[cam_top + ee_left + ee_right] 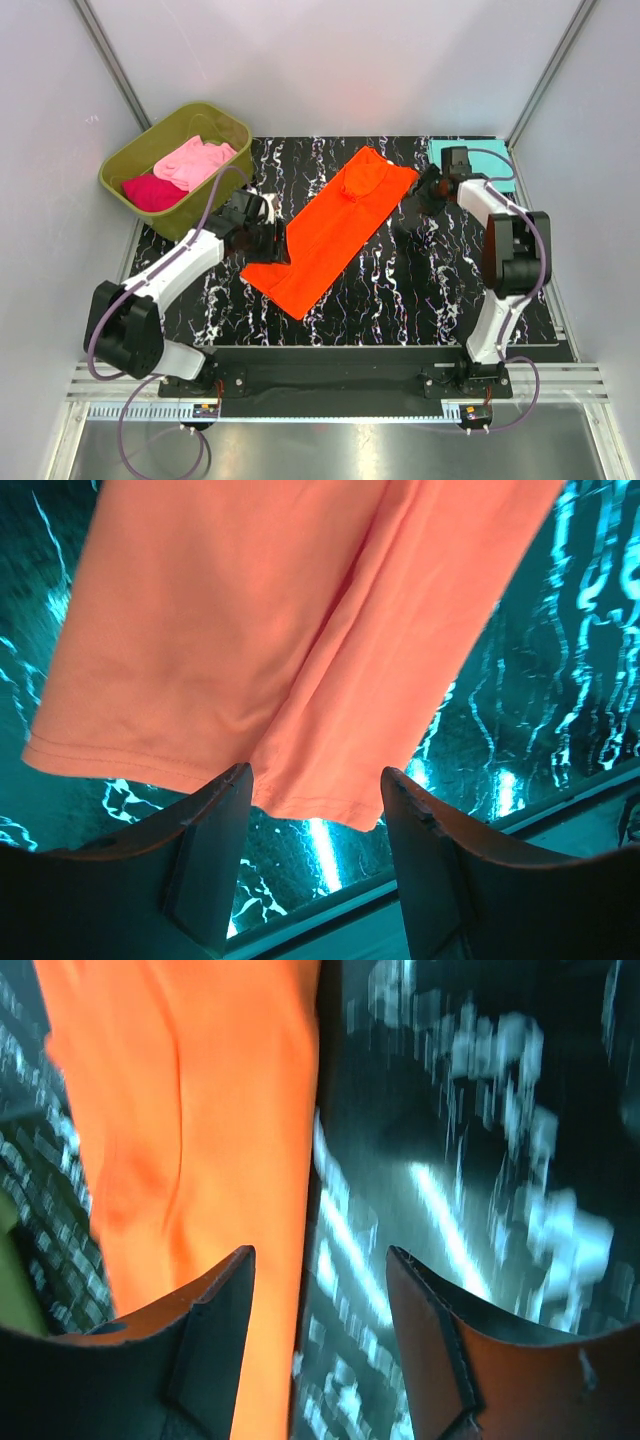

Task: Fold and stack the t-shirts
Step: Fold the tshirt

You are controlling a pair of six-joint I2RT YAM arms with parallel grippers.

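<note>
Wrist views, foreground: the two dark fingers (205,830) of the left gripper (315,780) stood wide apart with nothing between them. The hem of the orange t-shirt (300,630) lay just beyond their tips on the black marbled table (560,680). The right gripper (320,1260) likewise showed its fingers (440,1340) spread and gripping nothing. The orange cloth ran up the left half of that blurred frame, partly behind one finger. Overhead view: the orange t-shirt lay folded into a long strip, set diagonally across the middle of the table from lower left to upper right, with a bunched fold near its upper end. The left gripper sat at the strip's lower left edge, and the right gripper just beside its upper right end. A teal t-shirt (492,157) lay flat at the upper right corner of the table, partly hidden by the right arm. At the upper left, an olive-green tub (165,128) held a light pink t-shirt (195,160) and a magenta t-shirt (150,192), both crumpled.
</note>
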